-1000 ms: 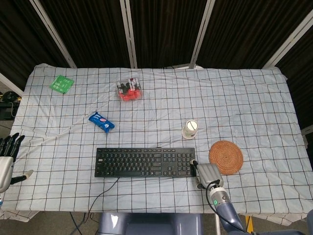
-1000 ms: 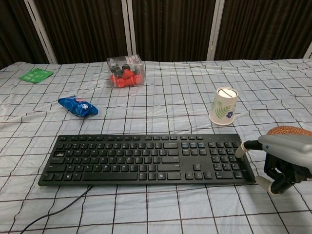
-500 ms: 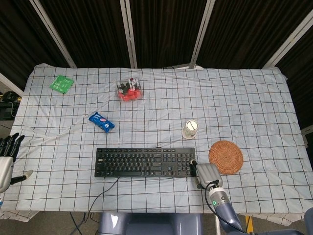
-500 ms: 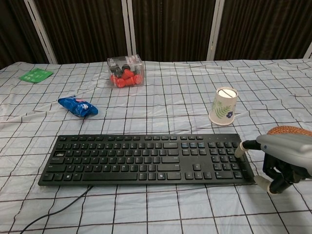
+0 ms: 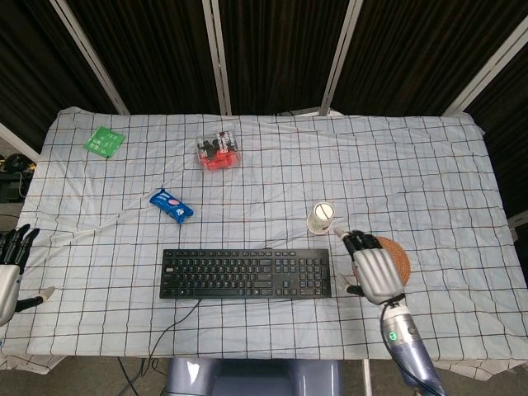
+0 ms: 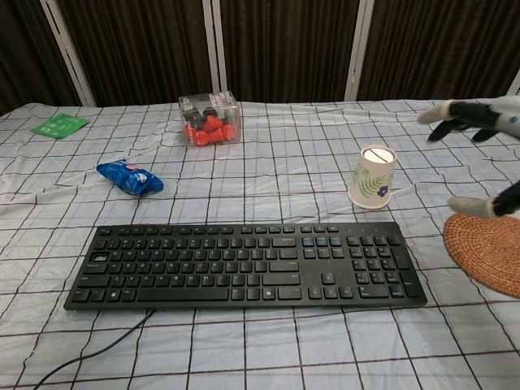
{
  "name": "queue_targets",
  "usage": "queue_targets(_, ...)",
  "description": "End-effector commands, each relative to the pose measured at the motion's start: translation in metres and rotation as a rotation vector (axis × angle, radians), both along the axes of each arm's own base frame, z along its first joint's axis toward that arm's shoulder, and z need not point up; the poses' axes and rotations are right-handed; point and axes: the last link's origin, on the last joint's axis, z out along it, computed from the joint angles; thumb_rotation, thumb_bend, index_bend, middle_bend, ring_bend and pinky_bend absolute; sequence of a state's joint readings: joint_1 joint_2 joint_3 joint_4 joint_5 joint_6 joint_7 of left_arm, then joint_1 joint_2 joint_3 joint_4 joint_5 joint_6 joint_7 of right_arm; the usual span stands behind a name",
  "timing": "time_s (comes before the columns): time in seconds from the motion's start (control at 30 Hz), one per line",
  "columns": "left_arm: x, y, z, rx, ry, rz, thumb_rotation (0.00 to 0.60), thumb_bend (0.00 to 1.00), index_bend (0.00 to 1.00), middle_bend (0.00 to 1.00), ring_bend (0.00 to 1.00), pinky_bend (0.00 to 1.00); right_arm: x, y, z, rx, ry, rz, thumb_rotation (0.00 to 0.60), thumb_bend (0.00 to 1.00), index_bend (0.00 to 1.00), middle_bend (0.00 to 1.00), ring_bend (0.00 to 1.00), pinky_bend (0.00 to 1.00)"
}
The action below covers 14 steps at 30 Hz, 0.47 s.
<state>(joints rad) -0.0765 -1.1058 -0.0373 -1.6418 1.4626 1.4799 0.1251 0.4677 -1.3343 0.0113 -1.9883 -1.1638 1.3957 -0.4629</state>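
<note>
We see one black full-size computer keyboard (image 6: 244, 264) lying nearest us on the white tablecloth with a dark grid pattern (image 5: 429, 165), its cable (image 6: 89, 357) trailing off the front edge. The key legends are too small to read.

Our right hand (image 5: 375, 268), grey and metallic, hovers above the table with its fingers (image 6: 455, 114) spread apart and holding nothing. In the head view it covers the left part of one round woven rattan coaster (image 6: 487, 252), just right of the keyboard's end. In the chest view only the fingertips show, raised above the coaster.

Our left hand (image 5: 10, 264) sits at the far left edge of the head view, beside the table, dark fingers together and pointing up, thumb out to the side, holding nothing; it is well apart from everything on the cloth.

Just behind the keyboard's right end stands one white paper cup printed with green leaves (image 6: 374, 177), upside down, near the right hand but not touching it.

Further back on the left lies one small blue snack packet (image 6: 130, 177); its print cannot be read.

Beyond that, one clear plastic box of red and black pieces (image 6: 211, 119) stands near the middle.

Farthest, at the back left corner, lies one flat green card or packet (image 6: 61, 125), its white lettering too small to read.
</note>
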Motion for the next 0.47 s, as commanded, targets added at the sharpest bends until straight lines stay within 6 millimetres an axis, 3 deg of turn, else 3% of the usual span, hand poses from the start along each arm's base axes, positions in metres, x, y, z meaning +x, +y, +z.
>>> queue_targets(0.03,0.000,-0.001,0.000,0.001,0.000,-0.006,0.600,0.08,0.00,0.00,0.00,0.00,-0.037,0.021,0.033,-0.052,0.048,-0.024,0.600,0.12,0.00,0.00,0.00,0.00)
queue_targets(0.3,0.002,-0.003,-0.001,0.021,0.002,-0.042,0.600,0.07,0.00,0.00,0.00,0.00,-0.080,0.050,0.069,-0.225,0.118,0.038,0.600,0.08,0.00,0.00,0.00,0.00)
queue_targets(0.47,0.000,-0.003,-0.001,0.018,0.004,-0.040,0.600,0.07,0.00,0.00,0.00,0.00,-0.100,0.056,0.076,-0.274,0.111,0.040,0.600,0.08,0.00,0.00,0.00,0.00)
